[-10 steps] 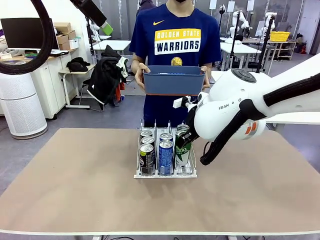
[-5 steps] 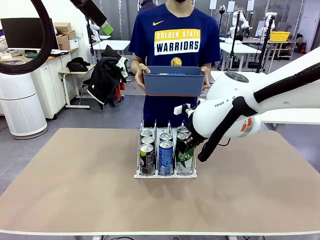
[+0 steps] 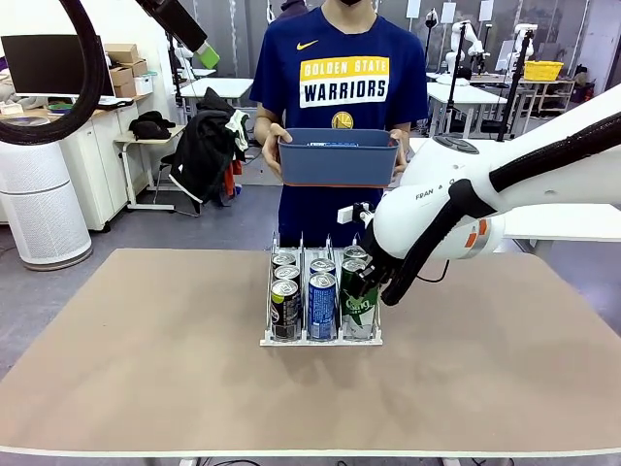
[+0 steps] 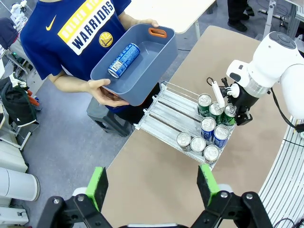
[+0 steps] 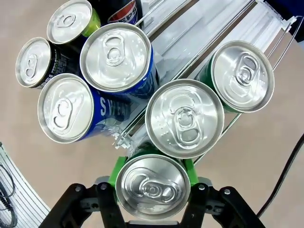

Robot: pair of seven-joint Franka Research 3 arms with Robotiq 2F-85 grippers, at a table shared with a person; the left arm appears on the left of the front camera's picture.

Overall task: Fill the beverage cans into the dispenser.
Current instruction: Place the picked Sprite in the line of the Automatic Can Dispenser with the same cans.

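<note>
The step in hand seems to be the placing of one green can (image 3: 356, 309) into the dispenser (image 4: 164, 111): the right gripper (image 5: 152, 172) is closed on this can, one green pad on each side of it, at the robot's end of the right lane. The can stands upright, long axis vertical and silver top up, just in front of two other green cans in that lane; the middle lane has blue cans and the left lane dark ones. The lanes themselves run from the robot toward the person. I cannot tell surely if the can already rests on the white base, so the next move, in my judgement, calls for letting it down fully, then opening the pads and lifting straight up without knocking the neighbour. The left gripper (image 4: 152, 190) hangs high above the table (image 3: 146, 369), wide apart and empty. One blue can (image 4: 124, 60) lies on its side in the bin (image 3: 338, 163) that the person holds
</note>
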